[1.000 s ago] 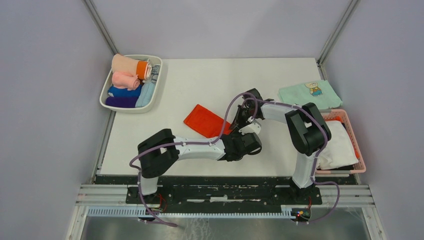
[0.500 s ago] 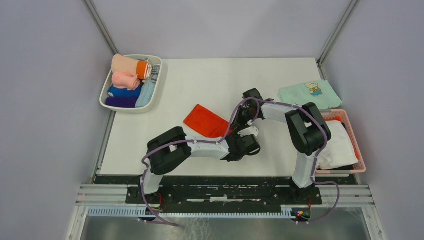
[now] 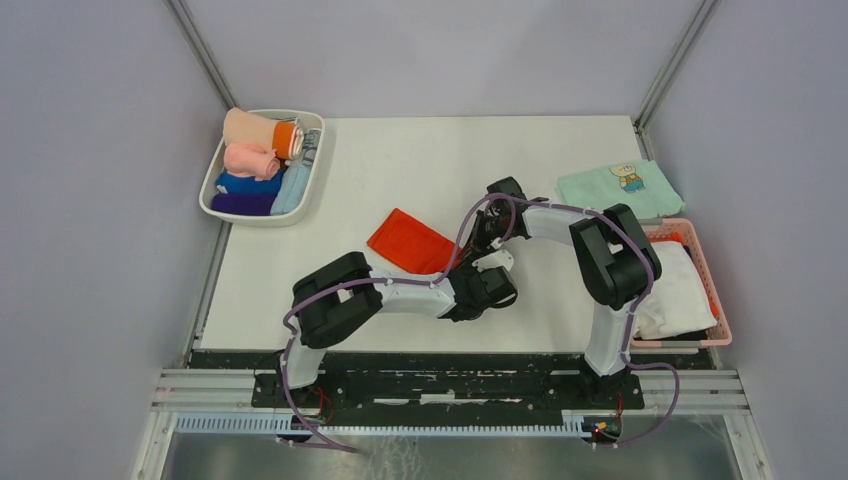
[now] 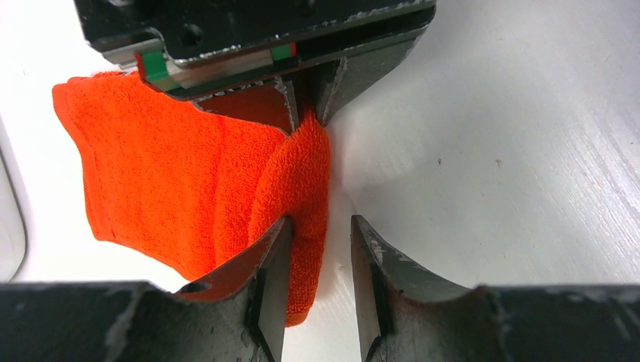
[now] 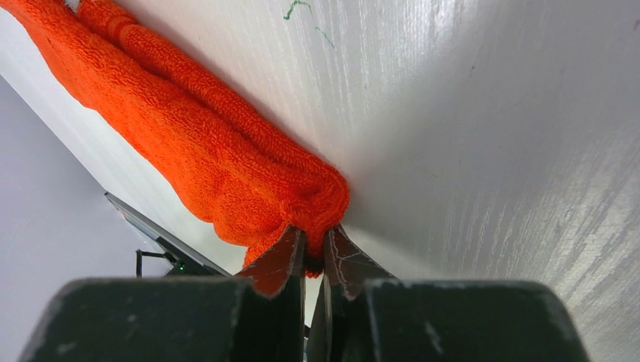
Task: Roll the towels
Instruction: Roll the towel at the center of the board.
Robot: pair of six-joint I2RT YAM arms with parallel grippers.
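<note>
- Towel (image 3: 405,240) edge sat pinched between the fingers of the right gripper (image 5: 313,234), likely to start the roll.
- Left gripper (image 4: 321,226) stood parted astride that edge, unclamped, probably steadying it.

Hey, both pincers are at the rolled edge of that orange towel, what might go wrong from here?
1. The right pincer pinches only the very end of the red-orange towel; a pull may slip it free and let the roll loosen.
2. The left pincer stands open around the fold, touching it on one side only, so it may not hold the roll's shape.
3. The two pincers sit very close together and could bump.
</note>
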